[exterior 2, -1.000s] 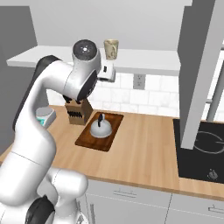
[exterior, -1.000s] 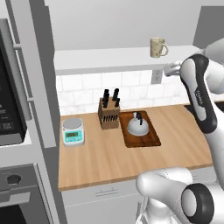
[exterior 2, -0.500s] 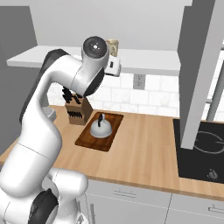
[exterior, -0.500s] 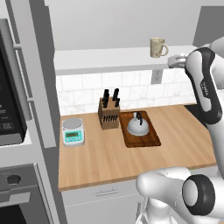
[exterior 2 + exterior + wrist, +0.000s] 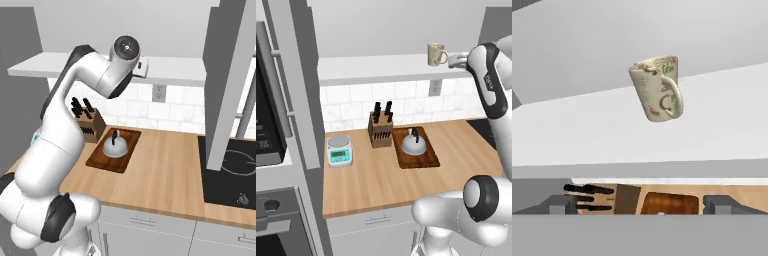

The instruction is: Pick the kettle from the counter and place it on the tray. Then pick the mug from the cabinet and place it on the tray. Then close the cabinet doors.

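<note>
The beige mug [image 5: 436,53] stands on the pale shelf of the open cabinet [image 5: 386,66]; in the hand view the mug [image 5: 658,89] sits a little ahead, handle turned towards me. My gripper [image 5: 456,60] hovers at shelf height just right of the mug, apart from it. Its jaws stand wide open with nothing between them [image 5: 640,206]. The silver kettle [image 5: 413,145] rests on the dark-brown tray [image 5: 428,161] on the wooden counter [image 5: 366,185]. From the right side the kettle [image 5: 114,147] and tray [image 5: 100,162] sit below my arm, which hides the mug.
A knife block [image 5: 381,131] stands left of the tray and a teal-faced scale [image 5: 339,150] further left. An open grey cabinet door [image 5: 230,75] hangs at the right above a black cooktop [image 5: 230,175]. The oven column [image 5: 271,125] is at the far left.
The arm has lifted the hand up to shelf height, closer to the mug. Jaws stayed open. Kettle, tray and mug have not moved.
</note>
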Available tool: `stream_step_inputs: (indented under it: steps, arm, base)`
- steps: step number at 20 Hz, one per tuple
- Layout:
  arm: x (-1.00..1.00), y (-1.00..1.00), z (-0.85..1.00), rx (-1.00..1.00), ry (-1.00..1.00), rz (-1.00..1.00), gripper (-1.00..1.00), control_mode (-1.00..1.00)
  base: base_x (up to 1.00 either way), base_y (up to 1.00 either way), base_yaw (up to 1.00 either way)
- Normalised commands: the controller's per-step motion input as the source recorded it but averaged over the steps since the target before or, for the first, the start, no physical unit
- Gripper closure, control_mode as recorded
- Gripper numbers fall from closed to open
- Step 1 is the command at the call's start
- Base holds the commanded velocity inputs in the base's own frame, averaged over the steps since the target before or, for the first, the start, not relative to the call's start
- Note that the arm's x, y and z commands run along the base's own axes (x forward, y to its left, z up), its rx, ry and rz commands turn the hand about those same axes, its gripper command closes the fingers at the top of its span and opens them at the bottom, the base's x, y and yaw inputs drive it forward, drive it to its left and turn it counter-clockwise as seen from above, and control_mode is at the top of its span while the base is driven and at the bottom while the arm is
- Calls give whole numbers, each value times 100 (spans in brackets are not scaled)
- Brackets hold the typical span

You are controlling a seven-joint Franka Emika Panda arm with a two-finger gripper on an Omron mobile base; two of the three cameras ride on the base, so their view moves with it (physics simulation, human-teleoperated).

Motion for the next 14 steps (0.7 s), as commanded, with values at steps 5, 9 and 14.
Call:
stream_step_inputs:
  steps: [5,9,14]
  arm:
    - [35,-33,0,0,-9,8,-100,-100]
    - [33,-5,0,0,-4,6,-100,-100]
    - [25,0,0,0,0,7,-100,-100]
  base:
    - [0,0,0]
    - [0,0,0]
    - [0,0,0]
